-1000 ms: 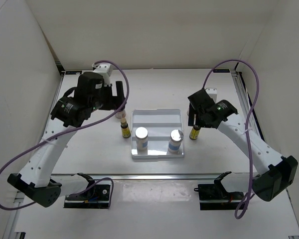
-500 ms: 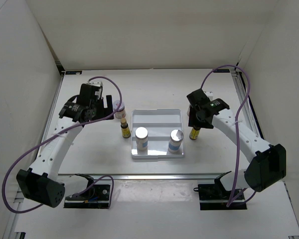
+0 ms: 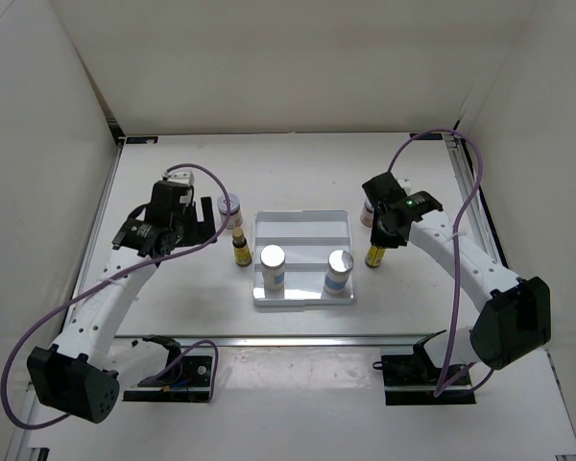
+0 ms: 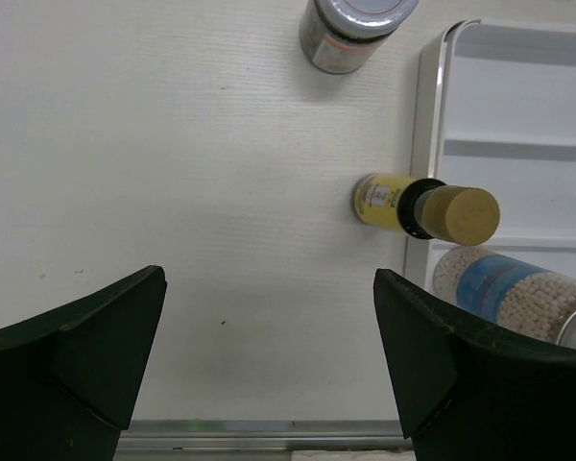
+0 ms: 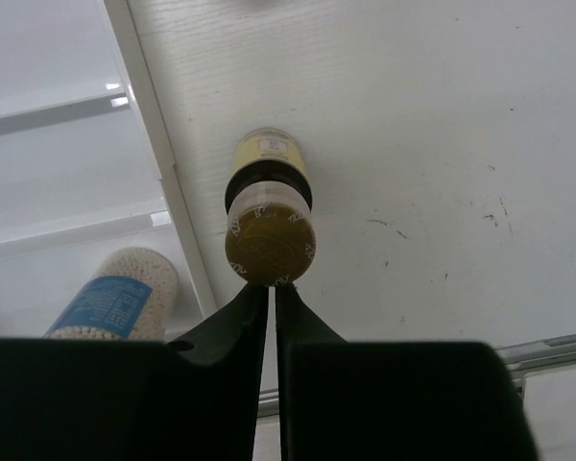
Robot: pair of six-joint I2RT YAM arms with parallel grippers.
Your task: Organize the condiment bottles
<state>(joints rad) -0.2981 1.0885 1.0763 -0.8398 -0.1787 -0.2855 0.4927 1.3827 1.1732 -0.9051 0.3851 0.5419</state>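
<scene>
Just beyond right tool (image 5: pixel 272 291), yellow-labelled bottle (image 5: pixel 269 229)

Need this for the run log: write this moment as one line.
left gripper: open, empty | right gripper: shut, tips at yellow-labelled bottle, not gripping | tray: two white cylinders inside

Between the wide-spread fingers of my left gripper (image 4: pixel 269 277) lies bare white table (image 4: pixel 173 144), free to pass. To their right, 1 small dark yellow-labelled bottle with a tan cap (image 4: pixel 413 205) stands just beside the raised rim of the shallow white rectangular tray (image 4: pixel 427 115), with scarcely a gap between them. A squat dark jar (image 4: pixel 341 34) stands farther ahead. My right gripper (image 5: pixel 272 288), fingers together, faces a 2nd such bottle (image 5: pixel 269 216). Bare table lies to that bottle's right, and the tray rim is near on its left.
</scene>
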